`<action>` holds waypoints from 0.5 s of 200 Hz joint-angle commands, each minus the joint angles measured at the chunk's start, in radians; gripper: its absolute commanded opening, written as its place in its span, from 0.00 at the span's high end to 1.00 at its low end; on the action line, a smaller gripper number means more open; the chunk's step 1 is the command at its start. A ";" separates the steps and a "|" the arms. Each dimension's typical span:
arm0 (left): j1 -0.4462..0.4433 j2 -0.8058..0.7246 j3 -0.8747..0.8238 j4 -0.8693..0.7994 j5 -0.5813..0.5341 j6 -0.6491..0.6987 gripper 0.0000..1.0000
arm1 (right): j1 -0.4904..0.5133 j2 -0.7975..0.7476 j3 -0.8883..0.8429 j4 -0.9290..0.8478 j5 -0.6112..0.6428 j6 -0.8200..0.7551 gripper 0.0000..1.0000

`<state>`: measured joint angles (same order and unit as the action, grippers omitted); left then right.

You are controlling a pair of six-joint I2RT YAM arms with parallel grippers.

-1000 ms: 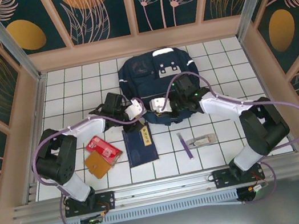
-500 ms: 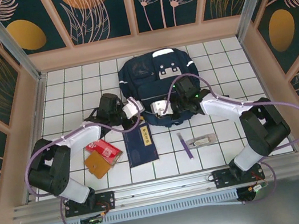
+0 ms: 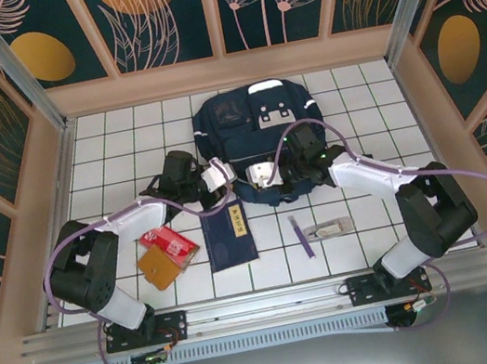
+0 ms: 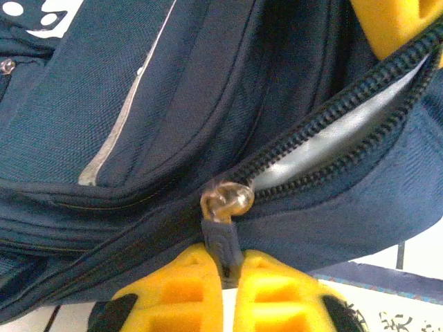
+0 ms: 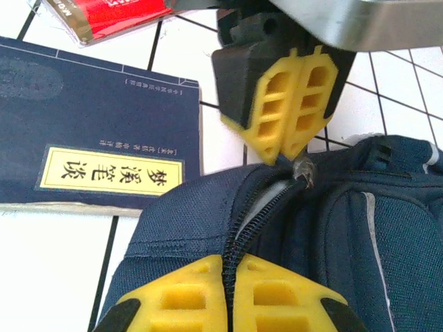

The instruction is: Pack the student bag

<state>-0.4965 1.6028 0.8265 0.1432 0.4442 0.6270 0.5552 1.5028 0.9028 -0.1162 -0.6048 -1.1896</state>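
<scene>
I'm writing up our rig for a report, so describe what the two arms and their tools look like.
The left arm and right arm have black joints, white link shells and looping purple cables. The left tool and right tool carry yellow pads with rectangular cut-outs on black backing.

The bag (image 4: pixel 124 104) is matt, coarse-woven navy cloth. Its zip pull (image 4: pixel 225 207) has a shiny metal ring. The pads (image 4: pixel 180 301) look matt yellow plastic. The notebook (image 5: pixel 97 117) cover is matt paper, and the packet (image 5: pixel 118 14) is glossy.
</scene>
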 commanded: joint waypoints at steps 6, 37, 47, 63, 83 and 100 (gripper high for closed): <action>0.040 -0.019 0.008 0.080 -0.034 -0.023 1.00 | -0.016 -0.049 -0.021 0.018 0.006 -0.039 1.00; 0.104 -0.037 -0.017 0.128 -0.075 -0.050 1.00 | -0.038 -0.052 -0.028 0.004 0.045 -0.059 1.00; 0.117 -0.034 -0.011 0.106 -0.071 -0.015 1.00 | -0.040 -0.056 -0.031 0.007 0.040 -0.057 1.00; 0.119 -0.019 -0.010 0.085 -0.103 0.058 1.00 | -0.041 -0.061 -0.031 0.012 0.030 -0.051 1.00; 0.124 0.039 0.030 0.048 -0.188 0.092 1.00 | -0.041 -0.064 -0.028 0.009 0.028 -0.051 1.00; 0.139 0.096 0.063 0.048 -0.244 0.092 1.00 | -0.042 -0.071 -0.033 0.010 0.025 -0.046 1.00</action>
<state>-0.3714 1.6276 0.8371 0.2050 0.2993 0.6708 0.5232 1.4834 0.8738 -0.1238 -0.5724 -1.2251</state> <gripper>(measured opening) 0.017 0.057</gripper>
